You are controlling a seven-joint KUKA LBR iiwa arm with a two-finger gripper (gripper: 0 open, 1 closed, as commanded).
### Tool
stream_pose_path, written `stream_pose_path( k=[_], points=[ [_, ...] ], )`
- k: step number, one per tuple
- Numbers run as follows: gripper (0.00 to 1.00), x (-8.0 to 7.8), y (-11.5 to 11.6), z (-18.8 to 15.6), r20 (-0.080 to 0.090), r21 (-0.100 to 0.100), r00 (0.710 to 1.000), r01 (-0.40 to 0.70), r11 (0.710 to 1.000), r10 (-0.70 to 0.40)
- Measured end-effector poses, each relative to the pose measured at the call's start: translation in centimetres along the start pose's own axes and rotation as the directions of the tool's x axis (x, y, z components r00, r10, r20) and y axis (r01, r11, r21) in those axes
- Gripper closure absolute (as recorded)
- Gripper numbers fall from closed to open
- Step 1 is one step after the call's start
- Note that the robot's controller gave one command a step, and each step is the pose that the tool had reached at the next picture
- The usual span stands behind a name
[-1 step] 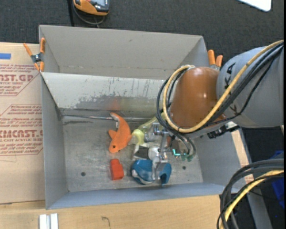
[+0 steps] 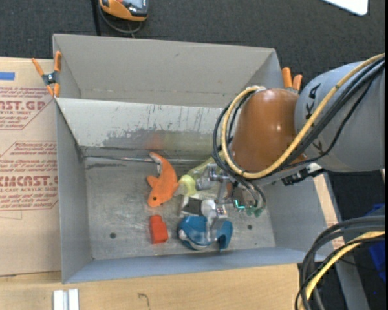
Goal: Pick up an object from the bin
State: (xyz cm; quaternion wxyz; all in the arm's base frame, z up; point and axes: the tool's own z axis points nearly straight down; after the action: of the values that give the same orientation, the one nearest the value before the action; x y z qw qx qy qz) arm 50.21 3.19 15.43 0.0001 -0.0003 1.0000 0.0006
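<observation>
The thing I judge to be the target is a rounded blue toy. It lies on the bin floor close against the near wall, right of the middle. It looks like glossy moulded plastic, so I expect it to be light and stiff, and slick on its curved faces. Part of it shows on either side of the metal of the gripper, which stands low over it. I would take hold across its narrowest part, squarely, since a pinch on the bulging curve would likely squirt it out sideways.

From this angle I cannot tell whether the gripper is apart, together or clamped on the toy, because its own hardware and the cables hide the tip.

Just beside the blue toy, to its left, sits a small red block, apart from it. Directly behind the toy is a small dark and white thing I cannot identify. Behind that lies a pale yellow-green piece, close to an orange fish-shaped toy nearer the middle of the bin. The crowding behind is the risk, as a sideways nudge could drag a neighbour along.
</observation>
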Motion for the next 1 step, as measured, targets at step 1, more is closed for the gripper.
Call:
stream_pose_path(
  k=[1],
  points=[
    [1.0, 1.11, 2.42, 6.83, -0.011, 0.002, 0.964, 0.265, 0.964, -0.265]
  ],
)
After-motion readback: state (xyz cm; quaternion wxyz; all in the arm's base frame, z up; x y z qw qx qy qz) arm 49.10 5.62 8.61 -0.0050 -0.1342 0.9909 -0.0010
